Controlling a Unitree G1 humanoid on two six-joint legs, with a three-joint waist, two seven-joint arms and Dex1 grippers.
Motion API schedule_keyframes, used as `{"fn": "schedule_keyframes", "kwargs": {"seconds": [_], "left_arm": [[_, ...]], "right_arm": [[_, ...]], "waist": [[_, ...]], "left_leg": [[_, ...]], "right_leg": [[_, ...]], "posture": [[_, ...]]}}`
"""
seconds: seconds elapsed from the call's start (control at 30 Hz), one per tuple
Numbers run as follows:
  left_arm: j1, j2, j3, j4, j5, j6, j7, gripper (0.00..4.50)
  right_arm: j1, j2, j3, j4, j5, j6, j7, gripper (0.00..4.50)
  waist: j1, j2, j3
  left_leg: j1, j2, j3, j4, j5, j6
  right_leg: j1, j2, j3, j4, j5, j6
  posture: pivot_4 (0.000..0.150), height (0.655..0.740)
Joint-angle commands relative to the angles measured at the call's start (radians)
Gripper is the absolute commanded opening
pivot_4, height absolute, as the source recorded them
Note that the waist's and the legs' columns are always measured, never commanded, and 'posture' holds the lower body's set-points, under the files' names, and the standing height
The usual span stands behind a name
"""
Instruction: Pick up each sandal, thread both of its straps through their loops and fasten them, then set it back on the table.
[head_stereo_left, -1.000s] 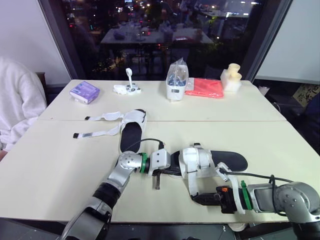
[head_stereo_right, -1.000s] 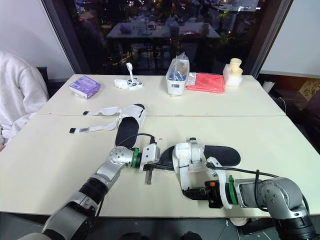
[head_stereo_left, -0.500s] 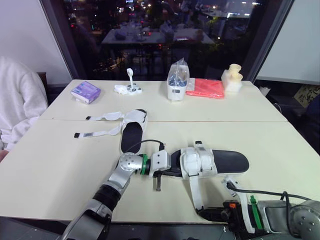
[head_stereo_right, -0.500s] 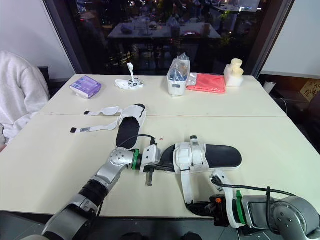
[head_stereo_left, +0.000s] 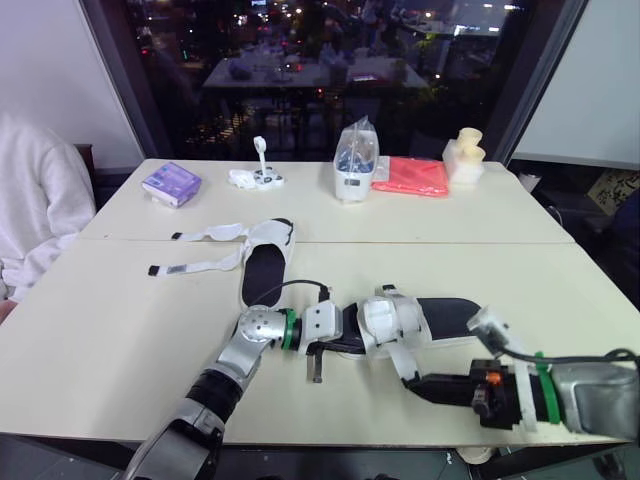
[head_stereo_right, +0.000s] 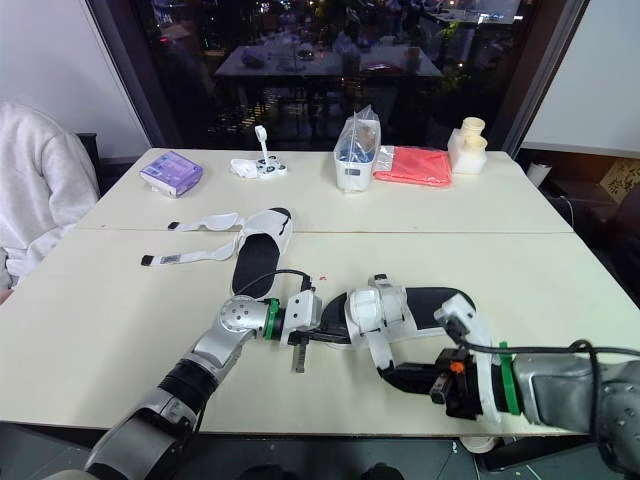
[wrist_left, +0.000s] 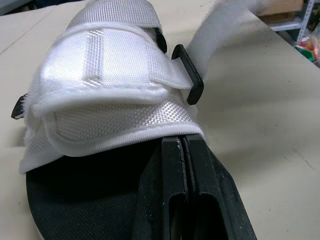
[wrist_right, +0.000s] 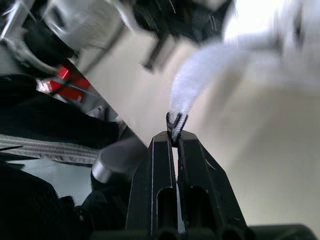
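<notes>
The near sandal (head_stereo_left: 440, 318), black sole with white straps, lies in front of me. My left gripper (head_stereo_left: 343, 342) is shut on its sole edge, just under the fastened white strap (wrist_left: 115, 65) and its black loop (wrist_left: 189, 75). A loose white strap (head_stereo_left: 403, 358) runs from the sandal toward the table's front. My right gripper (head_stereo_left: 414, 385) is shut on that strap's tip (wrist_right: 175, 121). The far sandal (head_stereo_left: 263, 265) lies flat beyond, with both straps (head_stereo_left: 195, 268) spread open to the left.
At the table's back stand a purple box (head_stereo_left: 170, 184), a small white gadget (head_stereo_left: 256, 176), a clear bag on a white container (head_stereo_left: 352, 162), a red cloth (head_stereo_left: 410, 176) and a cream object (head_stereo_left: 462, 155). A person's white sleeve (head_stereo_left: 30, 215) is at the left edge.
My right gripper drew the strap down toward the table's front edge, then came back up and rightward with the strap still in it. The left gripper stayed put on the sole.
</notes>
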Motion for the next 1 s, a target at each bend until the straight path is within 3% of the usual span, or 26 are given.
{"fn": "schedule_keyframes", "kwargs": {"seconds": [0.03, 0.33, 0.63, 0.87, 1.0], "left_arm": [[-0.006, -0.003, -0.023, 0.023, 0.016, -0.004, -0.007, 0.0], [-0.01, 0.002, -0.018, 0.028, 0.017, -0.007, -0.004, 0.0], [-0.008, 0.009, -0.014, 0.022, 0.016, -0.003, 0.004, 0.0], [0.0, 0.011, -0.014, 0.008, 0.016, 0.002, 0.01, 0.0], [0.004, 0.014, -0.014, 0.001, 0.015, 0.006, 0.013, 0.0]], "right_arm": [[-0.094, -0.078, -0.005, 0.033, 0.113, -0.048, -0.018, 0.02], [-0.337, -0.09, 0.178, 0.215, 0.053, -0.074, 0.002, 0.02], [-0.464, -0.055, 0.397, 0.34, -0.267, -0.142, 0.175, 0.02], [-0.528, -0.008, 0.472, 0.439, -0.418, -0.178, 0.277, 0.02], [-0.561, 0.018, 0.492, 0.477, -0.474, -0.182, 0.323, 1.45]], "waist": [[-0.001, 0.0, 0.0], [-0.002, -0.001, 0.0], [-0.004, 0.0, 0.0], [-0.004, 0.0, 0.0], [-0.004, 0.0, 0.0]], "left_leg": [[0.0, 0.0, 0.0, 0.0, 0.0, 0.0], [-0.001, 0.0, 0.0, 0.0, 0.0, 0.0], [-0.001, 0.0, 0.001, 0.0, 0.0, 0.0], [-0.001, 0.0, 0.001, 0.0, 0.0, 0.0], [-0.001, 0.0, 0.001, 0.0, 0.0, 0.0]], "right_leg": [[0.0, 0.0, 0.0, 0.0, 0.0, 0.0], [-0.001, -0.001, 0.0, 0.0, -0.001, -0.002], [-0.002, -0.001, 0.0, 0.0, -0.001, -0.002], [-0.002, -0.001, 0.0, 0.0, -0.001, -0.001], [-0.002, -0.001, 0.0, 0.0, -0.001, -0.001]], "posture": [[0.15, 0.74], [0.15, 0.74], [0.15, 0.74], [0.15, 0.74], [0.15, 0.74]]}}
